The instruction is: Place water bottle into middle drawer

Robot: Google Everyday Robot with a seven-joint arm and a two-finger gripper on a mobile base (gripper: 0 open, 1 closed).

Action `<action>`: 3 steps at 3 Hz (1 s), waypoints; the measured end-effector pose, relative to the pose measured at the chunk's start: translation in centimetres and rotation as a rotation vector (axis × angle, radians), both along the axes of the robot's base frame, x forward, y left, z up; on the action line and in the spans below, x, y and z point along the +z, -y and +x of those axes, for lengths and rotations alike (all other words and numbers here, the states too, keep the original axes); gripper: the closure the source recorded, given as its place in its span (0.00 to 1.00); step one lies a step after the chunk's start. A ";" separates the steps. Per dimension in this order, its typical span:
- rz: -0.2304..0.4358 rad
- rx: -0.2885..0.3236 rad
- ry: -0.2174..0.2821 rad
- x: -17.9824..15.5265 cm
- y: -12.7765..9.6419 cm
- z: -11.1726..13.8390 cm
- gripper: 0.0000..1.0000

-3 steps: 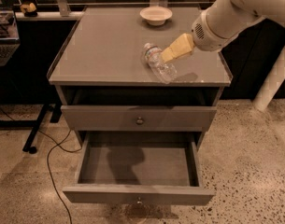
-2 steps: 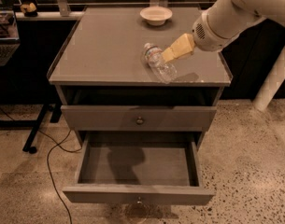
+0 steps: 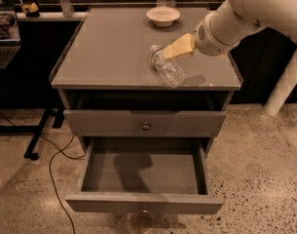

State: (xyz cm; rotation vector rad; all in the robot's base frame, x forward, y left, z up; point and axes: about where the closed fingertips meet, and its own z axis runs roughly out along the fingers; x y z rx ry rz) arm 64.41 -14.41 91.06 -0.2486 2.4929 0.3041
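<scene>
The water bottle (image 3: 166, 68), clear crinkled plastic with a white cap, lies tilted on the grey cabinet top (image 3: 109, 52) near its front right. My gripper (image 3: 173, 49), with cream fingers, reaches in from the right and is open just above the bottle near its neck. The middle drawer (image 3: 114, 204) is pulled open below and in front, with its inside bare and its knob (image 3: 144, 210) on the front panel. The bottle is above and behind the open drawer.
The upper grey drawer (image 3: 146, 126) is shut. A shallow cream bowl (image 3: 163, 16) stands at the back of the cabinet top. A dark desk with a black leg (image 3: 38, 135) and a cable (image 3: 53, 179) are at the left. A white post (image 3: 284, 82) stands at the right on speckled floor.
</scene>
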 end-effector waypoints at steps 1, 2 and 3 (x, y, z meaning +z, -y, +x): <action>0.035 -0.013 -0.003 -0.7 -1.7 1.5 0.00; 0.057 -0.015 -0.001 -1.1 -3.2 2.4 0.00; 0.059 -0.020 -0.017 -2.2 -4.1 3.0 0.00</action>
